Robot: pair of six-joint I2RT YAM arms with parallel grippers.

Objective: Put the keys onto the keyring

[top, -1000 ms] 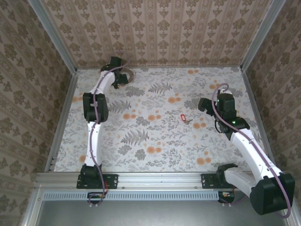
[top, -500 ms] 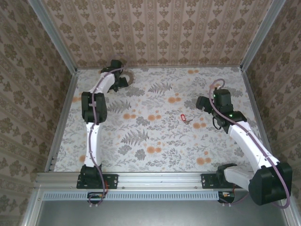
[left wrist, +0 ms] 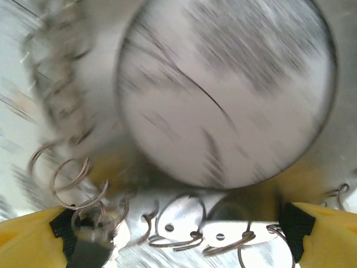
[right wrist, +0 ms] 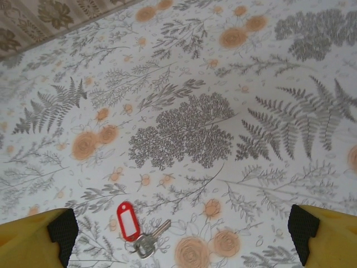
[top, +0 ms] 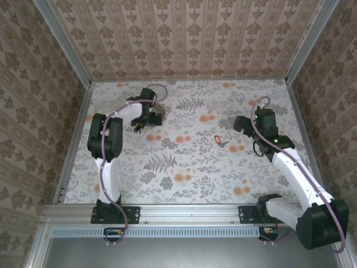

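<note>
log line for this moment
left gripper open at keyring | right gripper open near keys | keys on table, not on keyring

A fern-and-flower patterned tabletop (top: 184, 162) sits between damask-papered walls (top: 189, 33), edged by aluminium rails (top: 184, 212).

The key (right wrist: 146, 242) with a red tag (right wrist: 129, 221) lies on the floral worktop (right wrist: 223, 111), below and to one side of the wide-spread right pincer (right wrist: 183, 230).

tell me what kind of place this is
Probably a robot test cell, not a home: a left arm and right arm bolted to an aluminium rail, wallpapered panels in metal frames boxing in a floral-covered table.
</note>
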